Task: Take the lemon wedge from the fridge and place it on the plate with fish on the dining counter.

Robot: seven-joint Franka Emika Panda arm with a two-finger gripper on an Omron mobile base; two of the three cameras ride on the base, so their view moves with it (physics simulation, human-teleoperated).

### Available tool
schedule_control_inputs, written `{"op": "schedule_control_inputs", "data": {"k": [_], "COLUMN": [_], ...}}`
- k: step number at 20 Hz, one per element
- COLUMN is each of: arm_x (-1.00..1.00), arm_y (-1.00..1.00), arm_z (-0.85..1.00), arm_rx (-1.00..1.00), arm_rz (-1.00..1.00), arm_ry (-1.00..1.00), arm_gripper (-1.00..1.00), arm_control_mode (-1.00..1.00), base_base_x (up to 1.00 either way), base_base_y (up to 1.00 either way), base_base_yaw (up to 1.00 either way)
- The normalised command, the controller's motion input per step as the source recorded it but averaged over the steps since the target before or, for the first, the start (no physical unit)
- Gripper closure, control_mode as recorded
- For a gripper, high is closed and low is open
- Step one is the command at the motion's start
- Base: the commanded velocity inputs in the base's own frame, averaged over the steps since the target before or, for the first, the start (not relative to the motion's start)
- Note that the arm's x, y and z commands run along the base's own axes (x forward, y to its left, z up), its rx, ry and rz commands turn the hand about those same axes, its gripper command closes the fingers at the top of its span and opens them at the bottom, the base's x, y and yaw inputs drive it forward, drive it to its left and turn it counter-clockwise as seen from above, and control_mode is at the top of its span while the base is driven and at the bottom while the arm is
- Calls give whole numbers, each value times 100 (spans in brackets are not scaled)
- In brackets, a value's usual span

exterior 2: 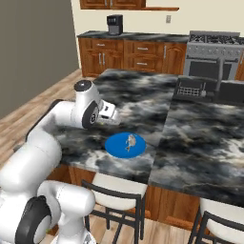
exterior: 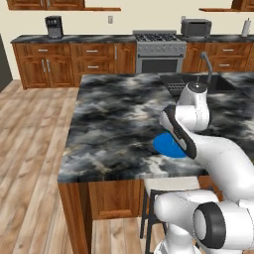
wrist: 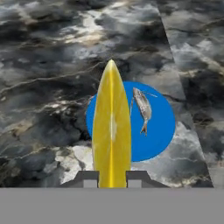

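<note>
In the hand view the yellow lemon wedge (wrist: 112,131) stands between my two dark fingertips, with the gripper (wrist: 112,179) shut on it. Below and past it lies the round blue plate (wrist: 153,127) with a small grey fish (wrist: 142,109) on it. The plate (exterior 2: 125,145) rests near the front edge of the marbled dining counter (exterior 2: 143,100). My hand hangs above the counter just left of the plate in the right base view; the wedge is too small to make out there. In the left base view my arm covers part of the plate (exterior: 166,145). The fridge is out of view.
A sink with a faucet (exterior: 208,67) is set into the island's far right. Stools (exterior 2: 114,195) stand under the counter's front edge. Wall cabinets, a stove (exterior: 158,49) and a coffee machine (exterior: 53,26) line the back wall. Wood floor lies open to the left.
</note>
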Motion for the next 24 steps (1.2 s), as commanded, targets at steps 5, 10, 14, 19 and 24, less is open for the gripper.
{"op": "schedule_control_inputs", "data": {"k": [5, 10, 14, 19, 24], "arm_x": [22, 60, 78, 69, 9], "arm_y": [-17, -28, -1, 5, 0], "arm_z": [-43, -84, -64, -41, -63], "arm_rx": [-1, 0, 0, 0, 0], "arm_rz": [1, 4, 3, 0, 0], "arm_ry": [15, 0, 2, 14, 18], "arm_gripper": [100, 100, 100, 100, 100], "arm_control_mode": [-100, -100, -100, -100, -100], "base_base_x": [0, 0, 0, 0, 0], "base_base_y": [0, 0, 0, 0, 0], "base_base_yaw": [0, 0, 0, 0, 0]}}
